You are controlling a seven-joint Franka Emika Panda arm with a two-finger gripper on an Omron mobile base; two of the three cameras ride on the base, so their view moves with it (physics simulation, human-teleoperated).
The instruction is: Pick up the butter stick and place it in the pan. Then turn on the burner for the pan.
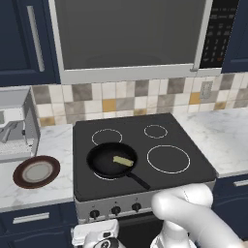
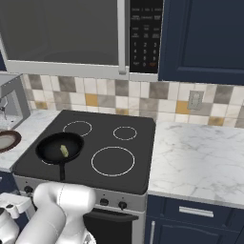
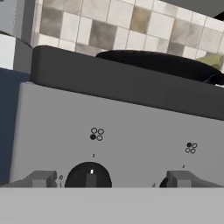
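The gripper (image 3: 109, 179) hangs low in front of the stove's grey front panel (image 3: 131, 127), its two fingers spread apart with nothing between them. One finger (image 3: 41, 178) sits left of a black knob (image 3: 89, 176), the other finger (image 3: 181, 178) right of it, so the knob lies in the gap but is not touched. A white tick on the knob points straight up in the hand view. Above the knob a small four-dot mark (image 3: 96, 134) has one dot filled black. A second knob (image 3: 164, 183) peeks out beside the right finger.

Above the panel, the pan (image 1: 111, 160) rests on the cooktop (image 1: 140, 150) over the front-left burner (image 1: 99, 175), whose white ring shows at the pan's near edge. Its handle points toward the front edge of the stove. The butter (image 1: 123, 160) lies inside the pan, right of its middle.

On the worktop (image 1: 53, 145) left of the stove sits a brown-rimmed plate (image 1: 36, 171). Tiles (image 1: 121, 99) line the wall behind.
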